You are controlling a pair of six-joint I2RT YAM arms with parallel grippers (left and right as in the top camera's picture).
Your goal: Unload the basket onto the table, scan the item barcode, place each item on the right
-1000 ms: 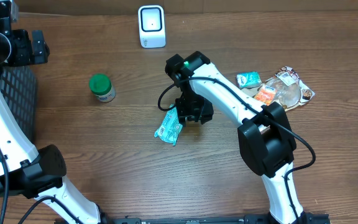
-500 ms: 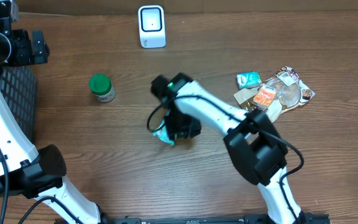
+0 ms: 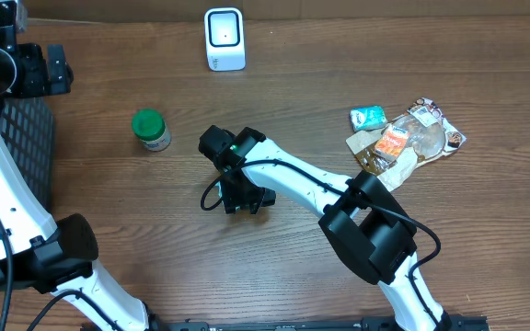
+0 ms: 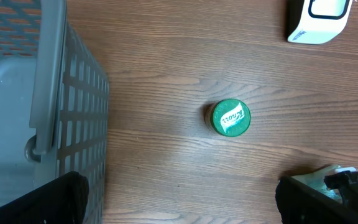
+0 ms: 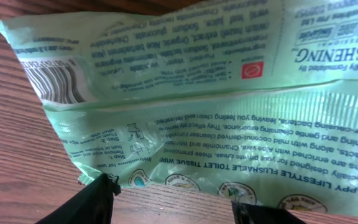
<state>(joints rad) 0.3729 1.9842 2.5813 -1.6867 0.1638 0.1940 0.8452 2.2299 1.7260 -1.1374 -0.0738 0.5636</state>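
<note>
Right tool [image 5: 173, 205] – part open at the lower edge of the packet [image 5: 185, 112], not gripping it yet, as far as the wrist view shows. Overhead, the packet is hidden under that tool, mid-table. Left tool [image 4: 179, 205] gapes wide and empty beside the basket [image 4: 36, 106].

Risks, in my judgement:
- The barcode [image 5: 58, 81] sits at one end of the packet and faces up at the wrist camera, while the scanner [image 3: 224, 39] stands well apart at the far edge. Present it as it is and you'll get no read.
- The film is limp – it may fold over the barcode or slip from a shallow hold when you turn it.
- The jar [image 3: 151, 129] stands near; a wide swing of the arm would topple it.

Count: one packet under the right tool, one scanner, one jar, one basket. The heap [image 3: 403, 138] at the right holds at least three small packs; you can't separate more from here.
</note>
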